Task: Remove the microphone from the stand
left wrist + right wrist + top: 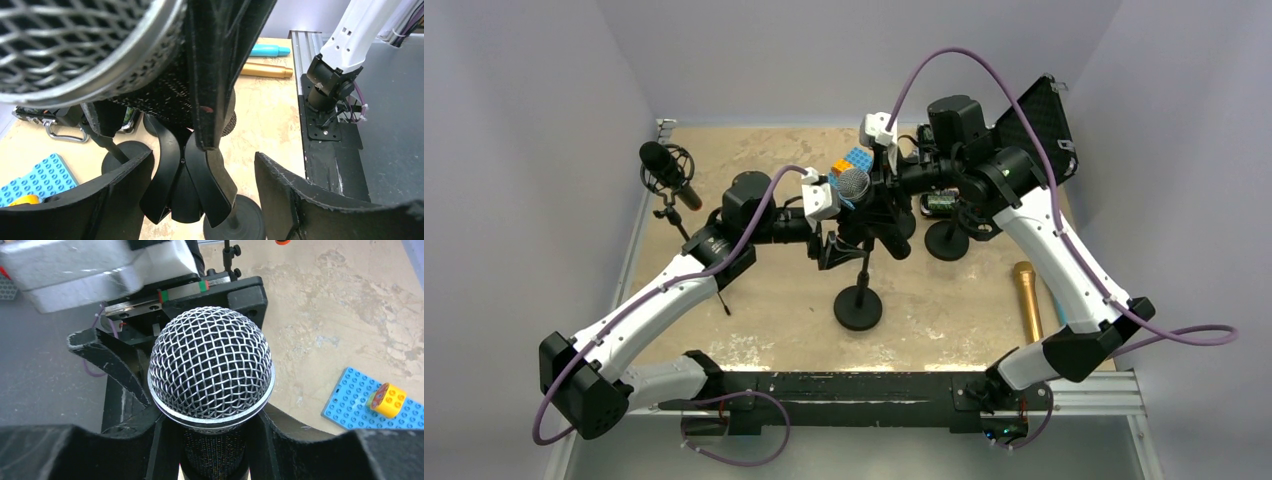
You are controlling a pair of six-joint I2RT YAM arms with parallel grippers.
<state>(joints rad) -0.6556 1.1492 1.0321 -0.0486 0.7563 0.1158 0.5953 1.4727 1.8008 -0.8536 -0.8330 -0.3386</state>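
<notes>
1. Left arm: from its base at the near left, the white link slants far and right to a raised elbow. The black forearm then runs right to the table's centre.
2. Left gripper: jaws apart, one finger on each side of the stand's black clip. There is a clear gap on the right side. On the left side I cannot tell whether finger and clip touch.
3. Right arm: from its base at the near right, the white link climbs far and left to an elbow above the far right of the table. The forearm then reaches left to the centre, with the wrist level with the microphone.
4. Right gripper: closed on the microphone. The fingers press the dark handle from both sides, just under the mesh head.
5. Microphone: head up and leaning to the left at the table's centre, directly above the stand, whose round base sits near of it. I cannot tell whether the handle's lower end sits in the clip.
6. The two grippers meet at the same post, right above left.
7. Also on the table:
   - a second microphone on its own stand at the far left
   - a gold microphone lying at the right
   - a blue studded plate carrying a yellow brick
   - an open black case at the far right
</notes>
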